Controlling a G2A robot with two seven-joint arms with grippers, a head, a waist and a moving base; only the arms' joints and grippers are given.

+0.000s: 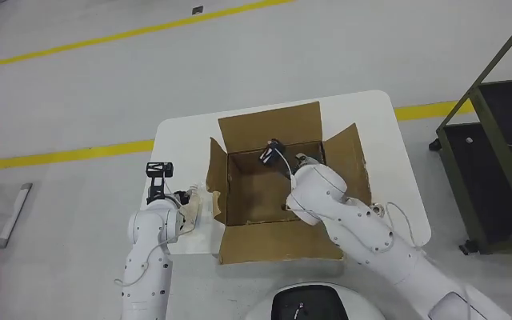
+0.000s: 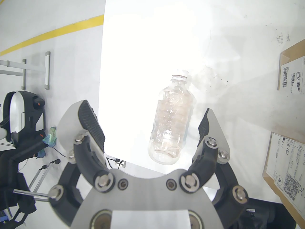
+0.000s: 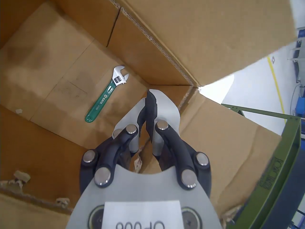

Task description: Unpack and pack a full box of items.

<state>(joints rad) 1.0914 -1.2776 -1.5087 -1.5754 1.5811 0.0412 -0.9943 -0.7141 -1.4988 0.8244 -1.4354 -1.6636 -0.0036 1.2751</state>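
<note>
Left gripper [image 2: 145,109] gapes over a plastic bottle [image 2: 172,117] beside the cardboard box [image 1: 272,126]; right gripper [image 3: 149,96], clenched empty, hangs over it, an adjustable wrench [image 3: 106,95] inside

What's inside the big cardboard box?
A green-handled wrench lies on the box floor. The right gripper hangs inside too, jaws shut. The arm covers part of the floor, so more could hide there.

**Open box on the worktop, one arm over it, one beside it**

The cardboard box [image 1: 252,192] sits in the middle of the white worktop [image 1: 384,152] with all four flaps folded outward. The right gripper [image 1: 274,151] hangs over the box's opening, close to its far wall, and its arm crosses the box's near right corner. The left gripper [image 1: 159,170] is left of the box and apart from it, at the worktop's edge. A dark green cart [image 1: 480,160] stands on the floor to the right of the box.
</note>
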